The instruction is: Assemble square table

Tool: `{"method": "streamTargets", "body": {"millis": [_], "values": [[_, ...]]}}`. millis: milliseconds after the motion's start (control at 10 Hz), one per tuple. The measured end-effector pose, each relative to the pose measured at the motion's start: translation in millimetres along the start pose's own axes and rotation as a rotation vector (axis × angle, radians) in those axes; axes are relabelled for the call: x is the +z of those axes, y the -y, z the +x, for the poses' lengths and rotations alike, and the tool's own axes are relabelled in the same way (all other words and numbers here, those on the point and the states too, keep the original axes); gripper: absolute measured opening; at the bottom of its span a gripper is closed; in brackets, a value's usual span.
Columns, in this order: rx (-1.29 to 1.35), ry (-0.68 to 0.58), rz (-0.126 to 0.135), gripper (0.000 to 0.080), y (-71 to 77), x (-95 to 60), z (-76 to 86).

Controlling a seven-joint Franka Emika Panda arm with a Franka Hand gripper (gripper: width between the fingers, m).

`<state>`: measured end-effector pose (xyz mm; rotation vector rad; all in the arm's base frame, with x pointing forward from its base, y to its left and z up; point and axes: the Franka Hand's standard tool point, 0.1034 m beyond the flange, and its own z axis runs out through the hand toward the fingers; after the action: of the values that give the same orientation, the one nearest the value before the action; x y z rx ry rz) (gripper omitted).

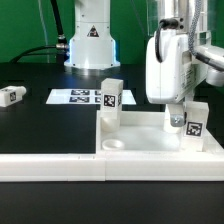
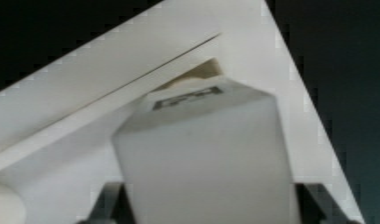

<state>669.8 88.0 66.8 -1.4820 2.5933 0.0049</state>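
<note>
Pincer clamped on an upright tagged white leg, at the front corner of the square top on the exterior view's right. A second leg stands at the opposite back corner; a third lies apart on the bench. Likely risk: a slight tilt could jam the held leg in its socket, or twisting could drag the top.

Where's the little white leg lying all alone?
Start at the white square plastic table top with a raised rim, then look past the flat white marker board to the exterior view's left edge. The short chunky white leg lies there alone on black; the standing leg and the gripped leg stand upright at the top's corners.
</note>
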Motion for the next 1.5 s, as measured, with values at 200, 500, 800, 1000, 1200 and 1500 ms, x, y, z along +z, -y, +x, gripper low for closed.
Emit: {"method": "streamTargets", "body": {"millis": [200, 500, 800, 1000, 1200, 1500], "values": [[-0.014, -0.002, -0.004, 0.0294, 0.0, 0.0, 1.5], [-0.039, -0.002, -0.004, 0.0537, -0.2, 0.5, 1.4], [-0.205, -0.001, -0.006, 0.0643, 2.9, -7.9, 17.7], [-0.264, -0.002, 0.016, 0.0648, 6.4, -30.2, 51.4], [-0.271, 0.005, 0.044, 0.0649, 20.8, -49.1, 59.2], [-0.274, 0.002, 0.039, 0.0649, 18.6, -45.7, 59.1]]}}
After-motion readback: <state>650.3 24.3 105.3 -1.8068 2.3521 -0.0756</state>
